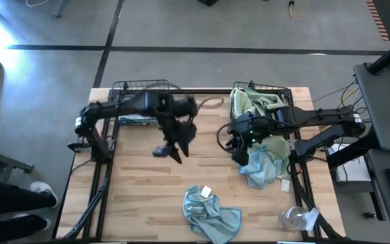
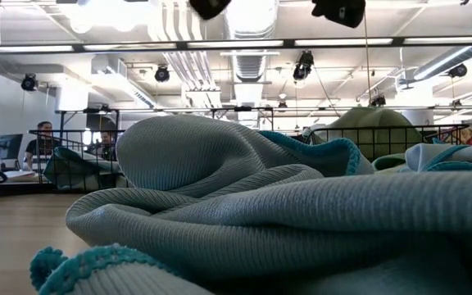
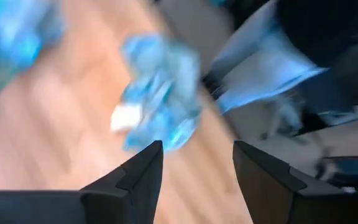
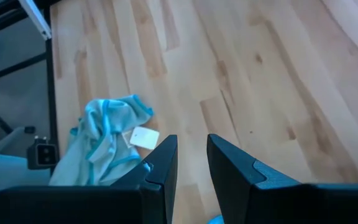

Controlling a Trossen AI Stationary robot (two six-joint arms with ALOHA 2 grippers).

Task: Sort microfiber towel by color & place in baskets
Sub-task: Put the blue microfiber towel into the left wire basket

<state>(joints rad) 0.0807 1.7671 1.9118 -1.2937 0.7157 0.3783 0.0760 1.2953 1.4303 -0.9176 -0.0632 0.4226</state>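
A light blue towel with a white tag lies crumpled on the table near its front edge; it also shows in the left wrist view, the right wrist view and close up in the low view. Another light blue towel lies bunched on the table under my right arm. Pale green towels fill the right basket. The left basket holds something light blue. My left gripper hangs open and empty over mid-table. My right gripper is narrowly open and empty beside the second blue towel.
A clear plastic wrapper lies at the table's front right corner. Both baskets stand along the far edge. Bare wood lies at the front left. People sit in the room behind the table.
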